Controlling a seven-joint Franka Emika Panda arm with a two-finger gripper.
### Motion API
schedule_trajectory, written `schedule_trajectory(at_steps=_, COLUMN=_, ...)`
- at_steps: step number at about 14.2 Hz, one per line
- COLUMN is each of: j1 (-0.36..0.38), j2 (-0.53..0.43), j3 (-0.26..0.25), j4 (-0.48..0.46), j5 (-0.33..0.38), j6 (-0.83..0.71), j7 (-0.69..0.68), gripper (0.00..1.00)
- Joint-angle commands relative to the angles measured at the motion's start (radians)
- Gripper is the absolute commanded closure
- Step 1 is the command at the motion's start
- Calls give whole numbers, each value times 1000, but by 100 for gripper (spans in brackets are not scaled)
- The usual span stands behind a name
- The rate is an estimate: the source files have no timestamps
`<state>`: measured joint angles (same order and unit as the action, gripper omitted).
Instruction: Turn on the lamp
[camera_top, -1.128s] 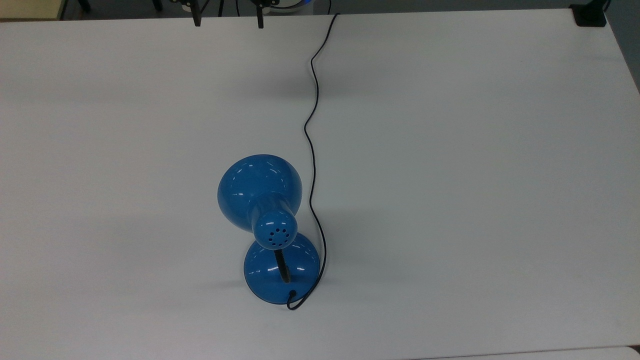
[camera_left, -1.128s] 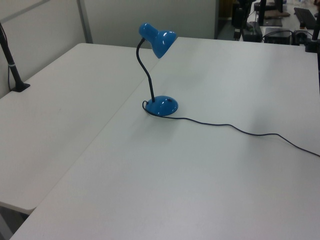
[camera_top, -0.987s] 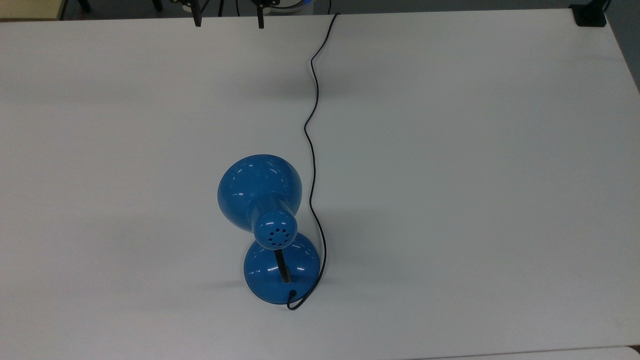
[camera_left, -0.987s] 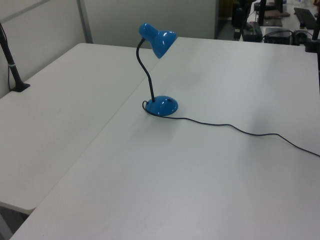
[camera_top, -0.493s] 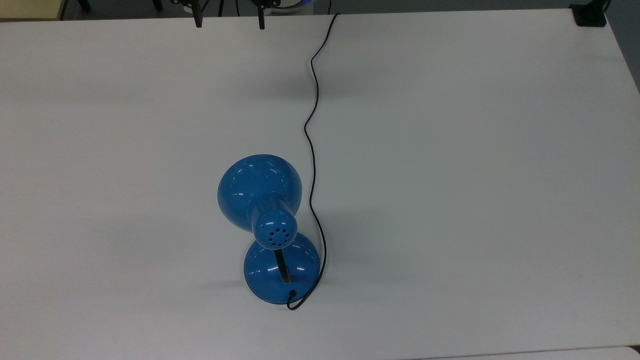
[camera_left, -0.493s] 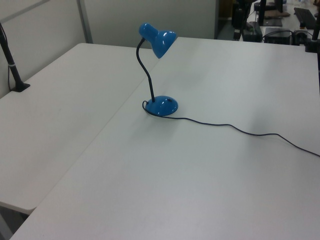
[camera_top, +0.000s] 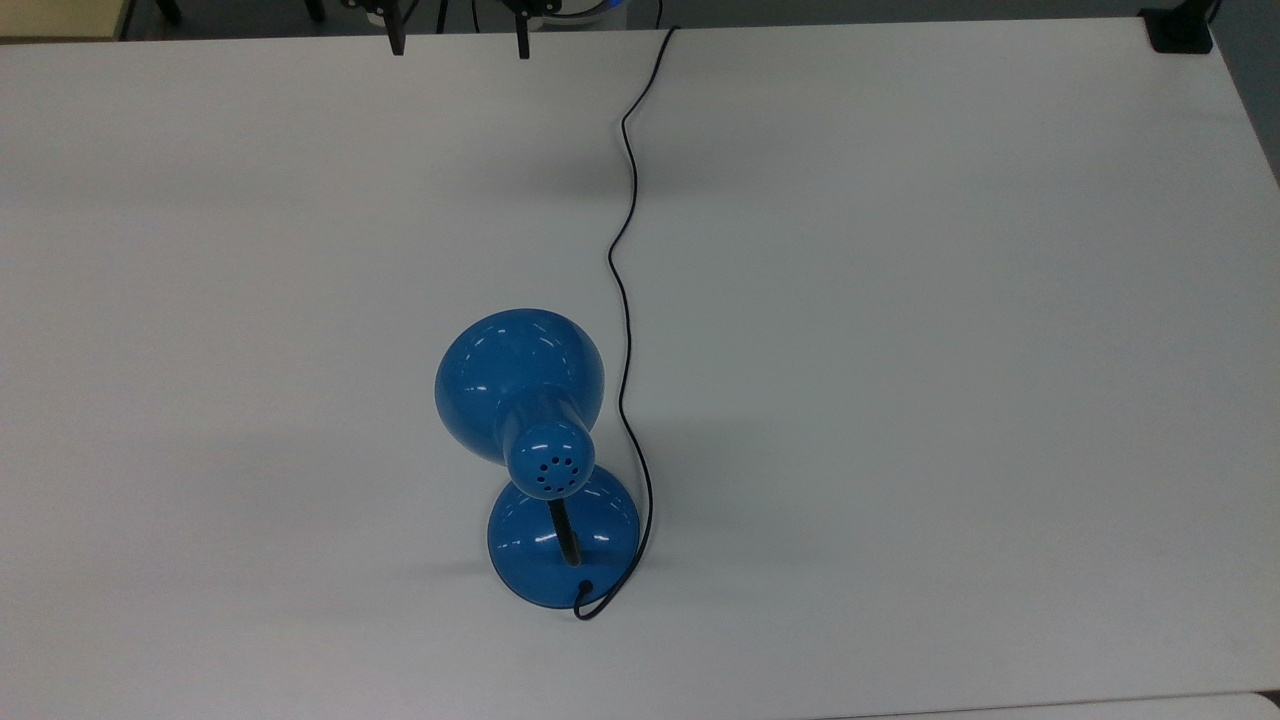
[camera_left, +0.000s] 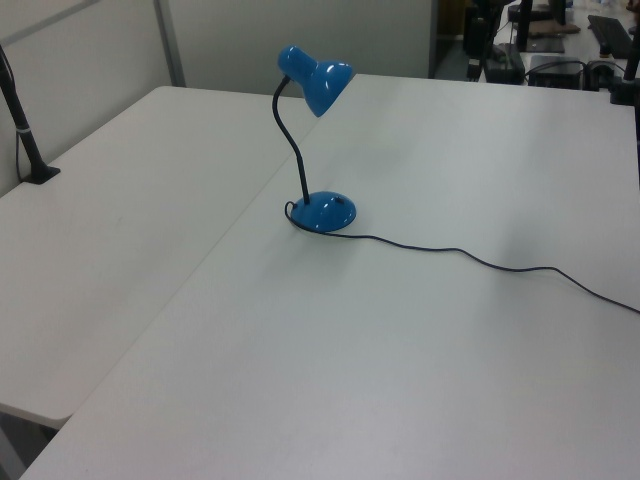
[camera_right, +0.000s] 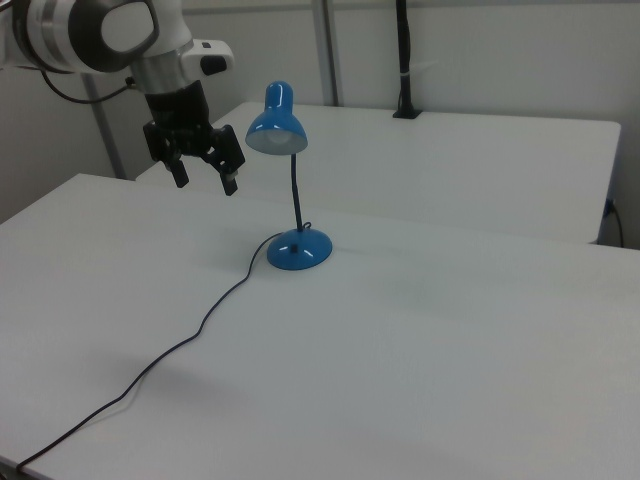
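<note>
White tabletop (camera_top: 900, 300) carries the same layout as a second ago; nothing on it has shifted. High above it in the right view, the claw (camera_right: 204, 178) hangs with fingers spread wide, holding nothing. On the right view's right of the claw, close but apart, stands the blue desk lamp (camera_right: 290, 180), unlit, its thin black cord (camera_right: 200, 325) trailing away beneath the claw.

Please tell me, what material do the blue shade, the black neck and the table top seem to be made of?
The shade of the lamp looks like painted metal with a glossy finish: it carries sharp white highlights. The neck looks like a flexible black tube, since it curves smoothly; whether metal or plastic is unclear. The table top looks like matte white laminate, with only soft, dull reflections.
</note>
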<state>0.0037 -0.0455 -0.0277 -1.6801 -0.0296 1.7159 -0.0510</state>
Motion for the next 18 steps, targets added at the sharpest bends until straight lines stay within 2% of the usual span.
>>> schedule_trajectory(at_steps=1, j1=1, j2=-4, j3=0, j4=-1, j5=17, j6=7, j7=0, gripper=0)
schedule_trajectory(at_steps=3, j1=-1, j2=1, j3=0, j4=-3, j5=17, j6=11, j7=-27, gripper=0)
schedule_trajectory(at_steps=7, j1=-7, j2=-2, j3=-6, j4=-3, j5=17, j6=2, j7=-225, gripper=0)
schedule_trajectory(at_steps=12, j1=-8, j2=6, j3=-6, j4=-7, j5=-1, j6=2, j7=-236, gripper=0)
schedule_trajectory(at_steps=14, j1=-7, j2=41, j3=-6, j4=-7, j5=-18, j6=11, j7=-236, gripper=1)
schedule_trajectory(at_steps=16, j1=-7, j2=65, j3=-6, j4=-7, j5=-18, j6=25, j7=-240, gripper=16)
schedule_trajectory(at_steps=18, j1=2, j2=94, j3=-6, j4=-12, j5=-18, j6=74, j7=-236, gripper=39)
